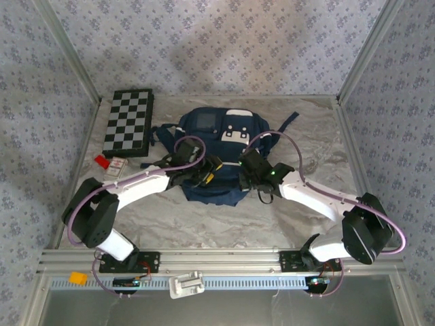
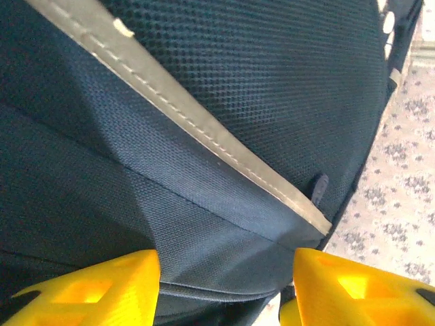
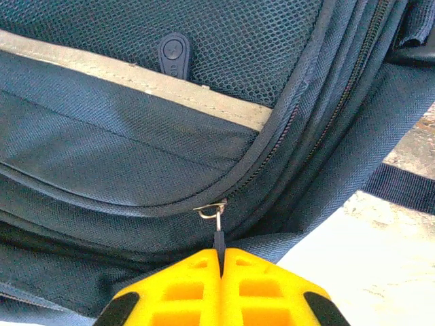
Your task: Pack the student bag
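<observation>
Marbled tabletop (image 1: 204, 221): 1 student bag (image 1: 216, 139), 1 chessboard (image 1: 129, 121); left gripper (image 2: 224, 285) apart, right gripper (image 3: 221, 257) clamped on zipper pull (image 3: 219, 234).

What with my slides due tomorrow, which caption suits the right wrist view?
Right tool shut on a zipper pull of the navy student bag, just below its pale trim stripe.

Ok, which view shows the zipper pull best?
Right wrist: the zipper pull hangs from its metal ring, pinched in the right gripper's shut jaws, close up. Top external: the student bag is whole, the pull too small to see. Left wrist: bag mesh and grey trim.
</observation>
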`<state>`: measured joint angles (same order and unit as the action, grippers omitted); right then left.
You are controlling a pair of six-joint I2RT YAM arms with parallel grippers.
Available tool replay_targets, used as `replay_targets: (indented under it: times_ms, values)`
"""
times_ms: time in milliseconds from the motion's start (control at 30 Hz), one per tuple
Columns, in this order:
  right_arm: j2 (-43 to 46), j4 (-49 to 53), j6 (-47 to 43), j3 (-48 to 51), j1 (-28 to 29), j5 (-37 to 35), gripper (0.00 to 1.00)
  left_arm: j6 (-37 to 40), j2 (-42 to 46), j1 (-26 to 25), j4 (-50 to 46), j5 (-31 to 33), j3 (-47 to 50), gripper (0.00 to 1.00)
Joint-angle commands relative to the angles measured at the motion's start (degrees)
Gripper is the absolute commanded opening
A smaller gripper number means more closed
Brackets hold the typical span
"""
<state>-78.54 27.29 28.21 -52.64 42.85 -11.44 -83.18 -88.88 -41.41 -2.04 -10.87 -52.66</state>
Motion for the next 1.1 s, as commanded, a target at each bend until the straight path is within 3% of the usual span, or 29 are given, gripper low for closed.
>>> replay_targets:
  times_ms: [0,133,233,433,800,900,1067]
  values:
    - [-0.4,-0.4,-1.0,-0.4,-0.5,-2.6,0.0,-8.3,-1.3,-1.4,3.7,5.1,-0.1,0.53]
    - [-0.4,-1.2,-1.1,0.2,-0.7,-2.2,0.0,-9.9,-2.4,-1.7,1.5,5.4,-1.0,0.5]
    - [-0.6,-1.4,-1.4,0.3,-0.8,-2.1,0.0,-11.8,1.3,-4.3,-0.7,11.4,1.3,0.56]
    - [-0.6,-2.3,-1.1,1.2,-1.6,-1.2,0.0,-13.8,5.8,-4.7,-2.7,12.8,2.9,0.65]
    - [-0.8,-4.6,-0.7,2.3,-2.2,-0.5,0.0,-17.9,-1.3,-6.7,-0.8,12.4,0.2,0.71]
    - [-1.1,-4.5,-0.8,2.5,-2.3,-0.6,0.0,-16.5,-4.1,-5.8,-2.8,12.6,-3.1,0.66]
    - [-1.5,-4.2,-1.6,2.1,-2.7,-2.4,0.0,-14.0,-6.4,-4.1,-6.9,13.8,-6.5,0.38]
